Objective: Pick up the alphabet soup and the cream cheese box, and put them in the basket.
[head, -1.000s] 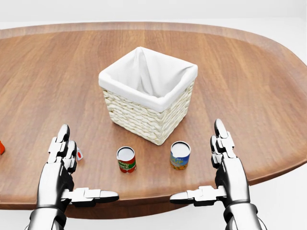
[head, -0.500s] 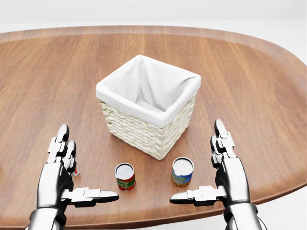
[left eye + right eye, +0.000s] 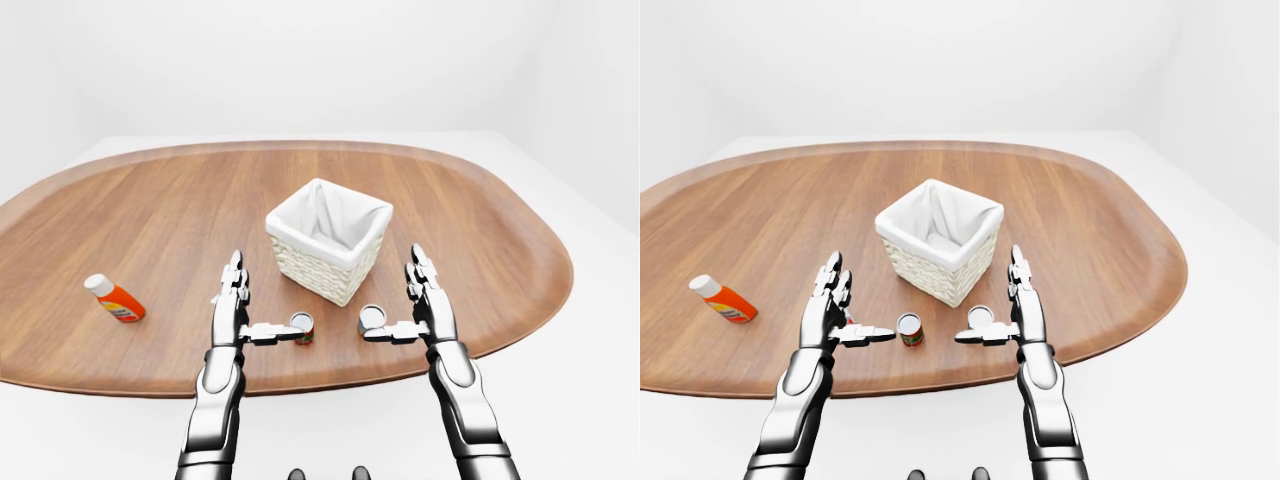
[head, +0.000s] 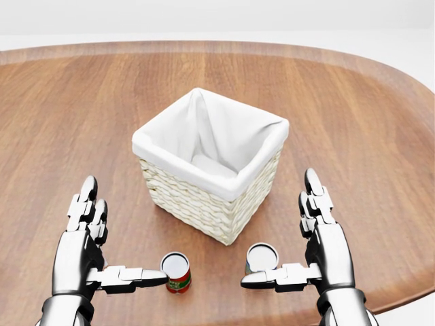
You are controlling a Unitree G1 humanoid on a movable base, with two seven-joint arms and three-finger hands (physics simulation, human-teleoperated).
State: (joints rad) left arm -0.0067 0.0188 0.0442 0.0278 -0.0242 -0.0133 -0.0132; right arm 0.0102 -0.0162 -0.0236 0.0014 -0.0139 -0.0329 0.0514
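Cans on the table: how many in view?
2. A red-labelled can stands by the left hand's thumb; a second can stands by the right hand's thumb. Both are below the basket in the head view. Others may be hidden.

Table [image 3: 500, 210]: carries every object in the eye views.
Basket [image 4: 211, 159]: stands near the table's middle in the head view, above both cans.
Left can [image 4: 177, 272]: below the basket's lower left side, just right of the left hand's [image 4: 85, 248] thumb tip.
Right can [image 4: 262, 258]: below the basket's lower corner, just left of the right hand [image 4: 323, 241], partly behind its thumb.
Bottle [image 3: 115, 298]: stands upright far left in the left-eye view, well apart from the basket.
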